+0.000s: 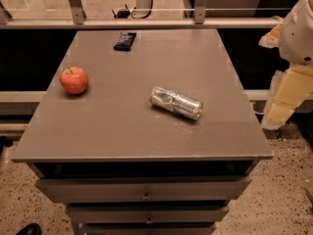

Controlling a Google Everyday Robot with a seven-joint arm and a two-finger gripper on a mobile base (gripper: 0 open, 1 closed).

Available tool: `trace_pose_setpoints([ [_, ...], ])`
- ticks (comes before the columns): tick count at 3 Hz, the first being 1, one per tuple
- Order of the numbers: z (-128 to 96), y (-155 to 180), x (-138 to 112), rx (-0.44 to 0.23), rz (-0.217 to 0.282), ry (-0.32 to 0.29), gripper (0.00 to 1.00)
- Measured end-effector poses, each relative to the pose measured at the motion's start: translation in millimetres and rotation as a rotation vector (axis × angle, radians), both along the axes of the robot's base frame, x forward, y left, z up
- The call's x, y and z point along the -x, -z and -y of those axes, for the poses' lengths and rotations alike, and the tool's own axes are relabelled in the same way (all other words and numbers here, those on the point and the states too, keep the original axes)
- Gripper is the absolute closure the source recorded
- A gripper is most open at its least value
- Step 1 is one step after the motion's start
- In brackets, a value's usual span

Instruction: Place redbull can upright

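On the desk (pixel 122 131) the can (pixel 176 103) lies flat, so the tool (pixel 279 111), beyond the right edge and open, should clasp its middle and tip it upright.

The arm (pixel 299 29) enters at the upper right, its pale gripper (pixel 278 115) hanging downward at the right edge.

Redbull can (pixel 176 103): silver with blue patches
Apple (pixel 74 80): red, near left edge
Packet (pixel 125 40): dark blue, near far edge
Bench (pixel 122 131): plain grey
Gripper (pixel 279 110): cream, beyond right edge
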State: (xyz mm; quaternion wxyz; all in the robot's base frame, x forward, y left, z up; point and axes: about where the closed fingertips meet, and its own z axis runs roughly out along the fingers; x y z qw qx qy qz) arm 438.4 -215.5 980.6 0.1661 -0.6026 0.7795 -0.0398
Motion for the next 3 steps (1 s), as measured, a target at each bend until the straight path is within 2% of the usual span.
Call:
trace_pose_setpoints([
  [1,0.0,-0.1,0.0,0.000,0.000,0.000,0.00],
  [2,-20.5,5.3,-12.2,-0.009,-0.005,0.008,0.00],
  [3,-79.2,27.8,-44.8,-0.018,-0.046,0.027,0.00],
])
